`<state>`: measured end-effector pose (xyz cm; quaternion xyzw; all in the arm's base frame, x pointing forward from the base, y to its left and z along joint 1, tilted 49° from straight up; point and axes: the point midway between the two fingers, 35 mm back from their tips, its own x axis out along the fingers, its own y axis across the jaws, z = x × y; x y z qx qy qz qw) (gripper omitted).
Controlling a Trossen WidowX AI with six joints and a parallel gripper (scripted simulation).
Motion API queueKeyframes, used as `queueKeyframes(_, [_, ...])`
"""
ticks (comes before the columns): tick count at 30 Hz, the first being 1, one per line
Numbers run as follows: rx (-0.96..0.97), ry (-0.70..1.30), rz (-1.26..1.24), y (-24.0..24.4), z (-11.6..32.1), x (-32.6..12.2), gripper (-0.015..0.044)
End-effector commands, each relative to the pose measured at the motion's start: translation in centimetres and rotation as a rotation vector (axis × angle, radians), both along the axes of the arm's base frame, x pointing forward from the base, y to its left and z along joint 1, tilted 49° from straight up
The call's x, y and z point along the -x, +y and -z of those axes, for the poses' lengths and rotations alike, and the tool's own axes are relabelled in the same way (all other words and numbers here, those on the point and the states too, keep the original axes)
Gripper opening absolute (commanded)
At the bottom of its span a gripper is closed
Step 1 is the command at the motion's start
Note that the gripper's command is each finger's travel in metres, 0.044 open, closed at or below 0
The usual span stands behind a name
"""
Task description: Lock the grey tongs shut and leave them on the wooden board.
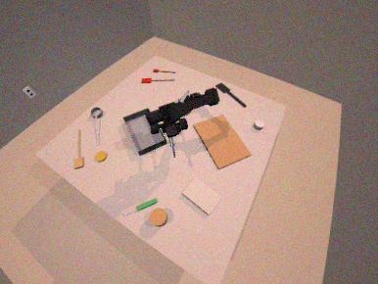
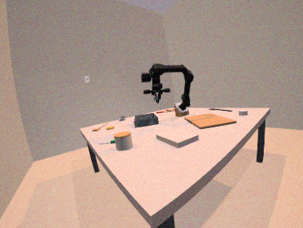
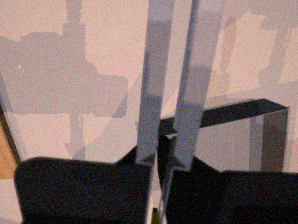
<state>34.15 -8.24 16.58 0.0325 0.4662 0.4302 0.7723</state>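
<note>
My gripper (image 1: 170, 134) (image 2: 157, 94) (image 3: 155, 142) is shut on the grey tongs (image 1: 173, 149) (image 2: 157, 99) (image 3: 148, 110) and holds them high above the table, beside the roasting tin (image 1: 153, 148) (image 2: 146, 120) (image 3: 225, 111). In the wrist view the two tong arms run side by side away from the fingers with a narrow gap between them. The hinge and its lock cannot be made out, nor which end is the tips. The wooden board (image 1: 222, 142) (image 2: 209, 120) lies flat on the table, right of the tin in the top view, with nothing on it.
A pale block (image 1: 202, 196) (image 2: 177, 137) lies in front of the board. A jar with an orange lid (image 1: 158, 216) (image 2: 123, 141) stands near the front edge, beside a green-handled tool (image 1: 147, 205). A small white pot (image 1: 258, 124) and a black spatula (image 1: 232, 96) are beyond the board.
</note>
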Motion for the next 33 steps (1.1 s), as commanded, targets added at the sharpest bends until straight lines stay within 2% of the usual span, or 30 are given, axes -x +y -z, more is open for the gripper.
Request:
queueKeyframes(1, [0.025, -0.113, -0.111, 0.7, -0.6, 0.3, -0.015])
queueKeyframes(19, [0.15, -0.601, -0.583, 3.6, -2.9, 1.5, -0.015])
queueKeyframes(33, [0.154, -0.561, -0.55, 5.6, -4.6, 2.3, -0.015])
